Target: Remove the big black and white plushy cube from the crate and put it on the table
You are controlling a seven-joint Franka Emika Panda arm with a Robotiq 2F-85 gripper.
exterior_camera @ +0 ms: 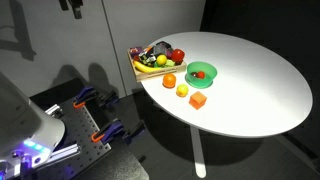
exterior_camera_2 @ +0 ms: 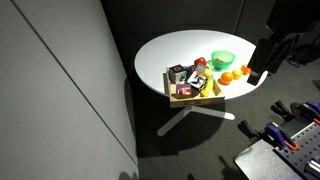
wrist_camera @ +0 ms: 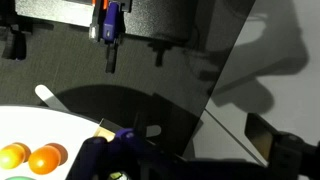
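The big black and white plushy cube (exterior_camera_2: 178,73) lies in the crate (exterior_camera_2: 185,97) among other toys, at the rim of the round white table (exterior_camera_2: 190,48). The crate also shows in an exterior view (exterior_camera: 140,67). My gripper (exterior_camera_2: 258,72) hangs off the table, beside its edge and well away from the crate; it also shows at the top edge of an exterior view (exterior_camera: 70,6). In the wrist view its dark fingers (wrist_camera: 185,165) stand wide apart with nothing between them, and the cube is hidden there.
A green bowl (exterior_camera: 201,72), an orange fruit (exterior_camera: 169,82), a yellow fruit (exterior_camera: 182,91) and an orange block (exterior_camera: 198,101) lie on the table near the crate. Blue-and-orange clamps (exterior_camera: 85,98) sit on a dark bench beside the table. A grey wall (exterior_camera_2: 60,90) stands close by.
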